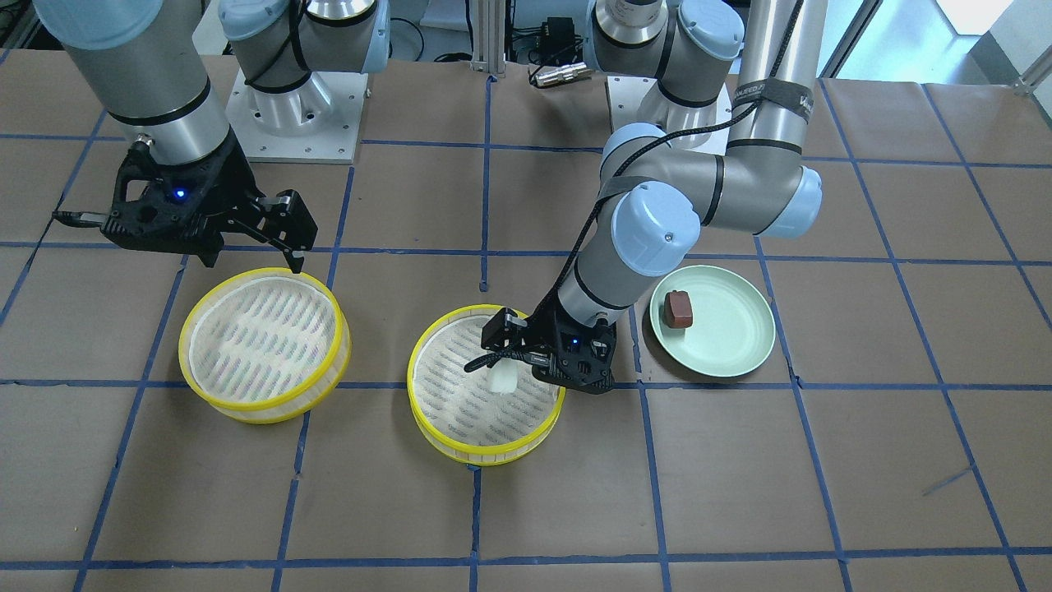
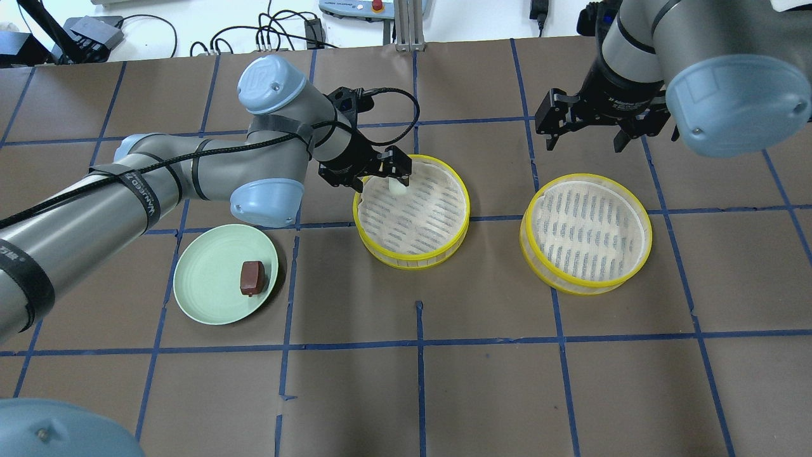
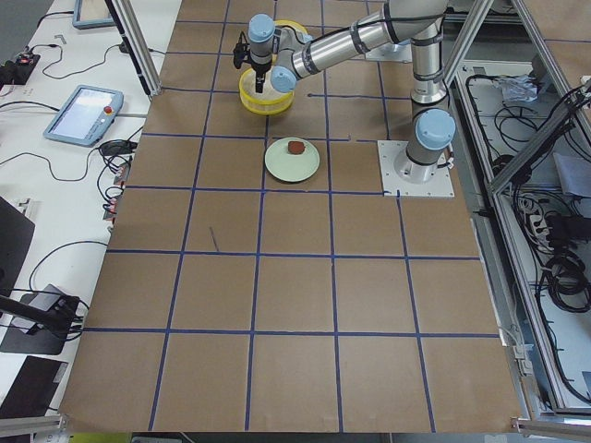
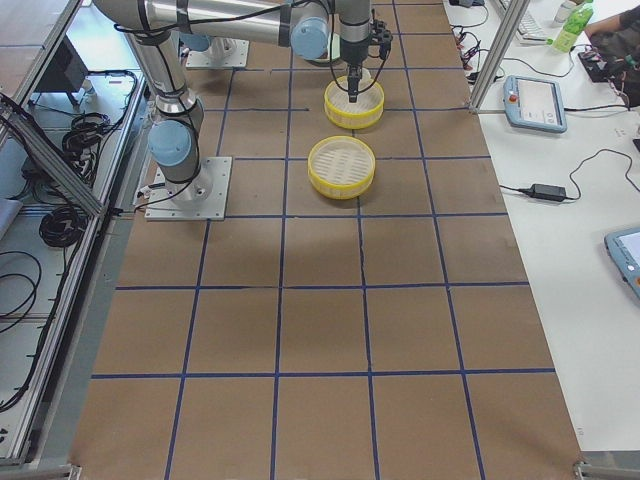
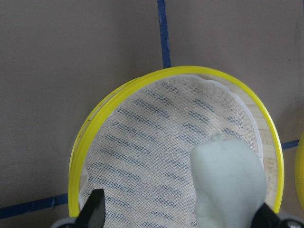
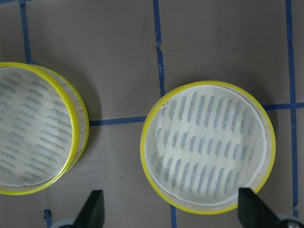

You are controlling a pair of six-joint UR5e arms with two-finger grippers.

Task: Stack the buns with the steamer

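White rounded smooth bun [image 5: 228, 183] is nearest in our left wrist view, long axis along the fingers, nub pointing away, hugging one finger. Left gripper [image 5: 181, 202] is spread wide, clamping nothing, with bare mesh toward the other finger. We place the bun inside the yellow-rimmed mesh-lined steamer basket [image 5: 83, 142]; resting or not, can't tell.

Overhead: reddish-brown blocky bun [image 2: 252, 278] on pale green round plate [image 2: 203, 279], well apart. Right gripper [image 2: 583, 143] wide, above second yellow steamer basket [image 2: 587, 285].

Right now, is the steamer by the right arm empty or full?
Empty: the steamer shows only bare mesh liner, overhead and in the right wrist view.
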